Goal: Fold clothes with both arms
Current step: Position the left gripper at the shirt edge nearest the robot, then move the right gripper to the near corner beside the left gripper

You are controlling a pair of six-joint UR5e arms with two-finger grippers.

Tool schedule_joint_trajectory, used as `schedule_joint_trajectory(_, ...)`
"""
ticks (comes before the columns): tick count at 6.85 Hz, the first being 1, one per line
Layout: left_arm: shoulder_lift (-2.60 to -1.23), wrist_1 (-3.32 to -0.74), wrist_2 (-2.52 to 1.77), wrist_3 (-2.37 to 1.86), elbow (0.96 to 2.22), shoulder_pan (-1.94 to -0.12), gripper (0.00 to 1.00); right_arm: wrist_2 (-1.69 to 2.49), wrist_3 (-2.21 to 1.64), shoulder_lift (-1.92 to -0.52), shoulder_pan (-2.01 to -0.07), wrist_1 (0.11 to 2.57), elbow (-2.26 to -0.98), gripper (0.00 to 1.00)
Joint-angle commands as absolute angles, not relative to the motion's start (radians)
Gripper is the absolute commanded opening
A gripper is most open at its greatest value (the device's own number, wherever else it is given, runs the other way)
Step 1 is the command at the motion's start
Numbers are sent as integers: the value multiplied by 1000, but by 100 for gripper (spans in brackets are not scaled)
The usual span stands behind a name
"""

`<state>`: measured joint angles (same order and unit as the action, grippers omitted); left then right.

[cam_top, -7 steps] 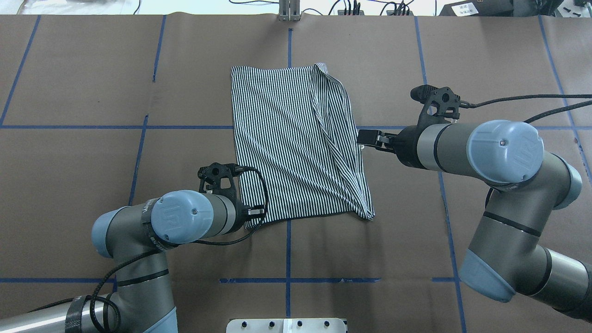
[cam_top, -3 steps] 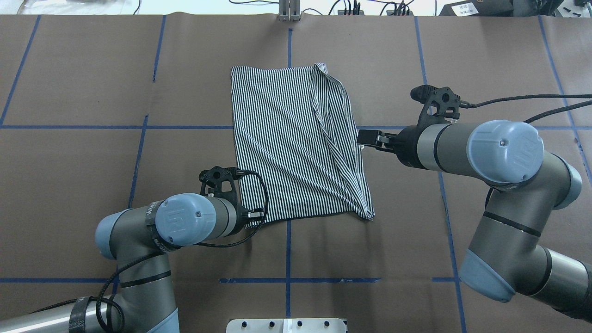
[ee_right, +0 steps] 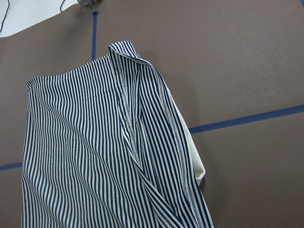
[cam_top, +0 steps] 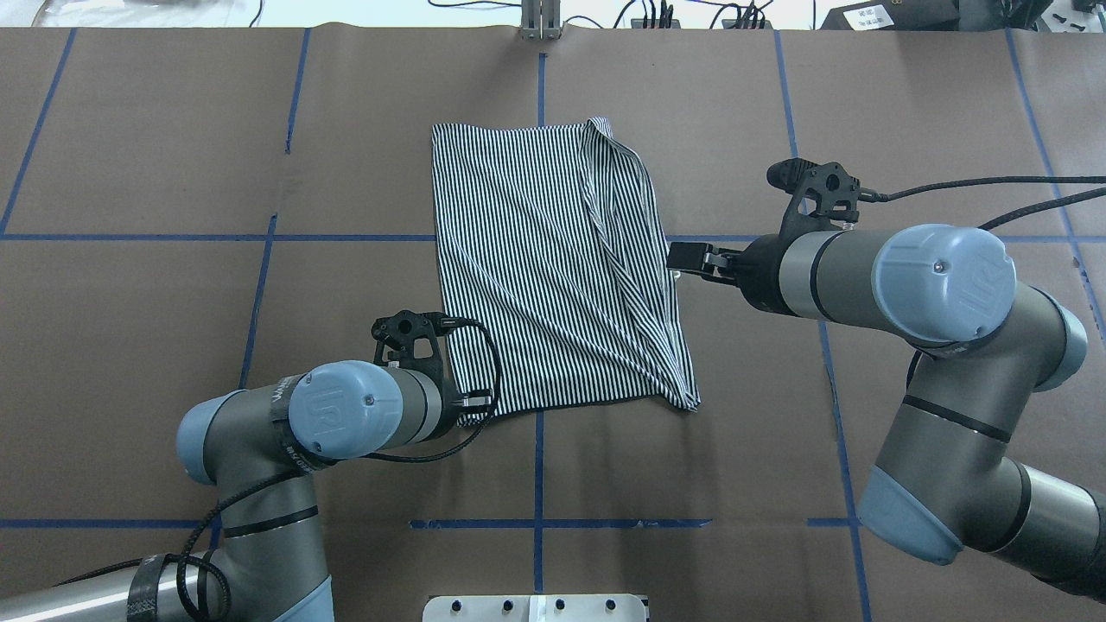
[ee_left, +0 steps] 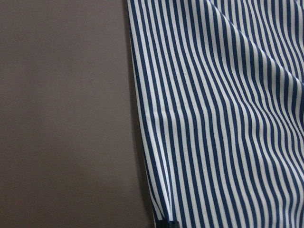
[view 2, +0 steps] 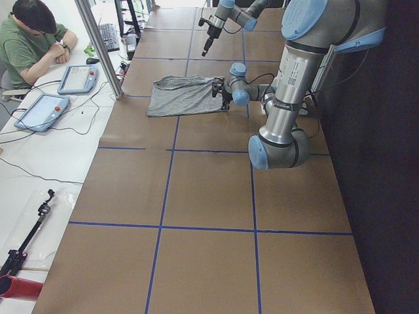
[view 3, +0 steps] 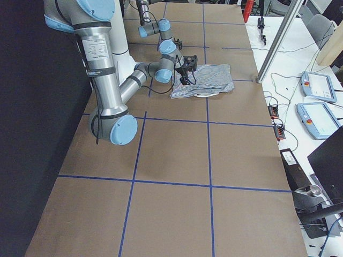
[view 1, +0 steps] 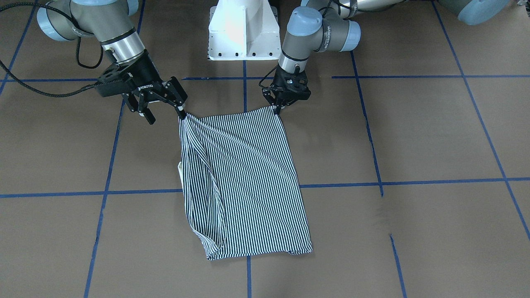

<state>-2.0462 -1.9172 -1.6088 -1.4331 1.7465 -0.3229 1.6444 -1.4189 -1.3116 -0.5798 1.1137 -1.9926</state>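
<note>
Pinching shirt (view 1: pixel 248 178) corner, seemingly: left end effector (view 1: pixel 282 109); front view alone shows right end effector (view 1: pixel 166 116) spread.

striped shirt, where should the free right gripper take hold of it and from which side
Grip the striped shirt at its robot-side corner nearest the right gripper, matching the corner the left gripper pinches. The cloth gathers into raised folds there, giving the open jaws something to bite. Come in from the outer right edge, low along the table, probably one jaw under the hem.
</note>
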Motion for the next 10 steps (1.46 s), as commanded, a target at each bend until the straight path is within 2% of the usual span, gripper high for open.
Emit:
schedule_joint_trajectory(1,-2034,-1917,-1609,-1363,1764,-339,0,1644,-1419,-1312,-580,1114,-1993,100)
schedule_joint_trajectory(4,-1953,-1927,-1612,-1339,1815,-345,0,1643,-1425,-1310,-577,1120,-1964,100)
schedule_joint_trajectory(5,-1945,-1928,-1614,-1341,1833,-345,0,1644,-1498,-1307,-569,1127,-1963,96)
schedule_joint_trajectory(6,-1947,-1927,-1615,-1342,1848,-344,0,1644,-1635,-1302,-539,1135,-1970,84)
schedule_joint_trajectory(8,-1947,-1927,-1614,-1344,1848,-342,0,1632,-1893,-1287,-451,1144,-1970,67)
schedule_joint_trajectory(9,-1948,-1927,-1614,-1345,1848,-342,0,1579,-2002,-1240,-390,1235,-1967,64)
schedule_joint_trajectory(10,-1953,-1927,-1614,-1345,1848,-341,0,1518,-2035,-1168,-343,1402,-1960,66)
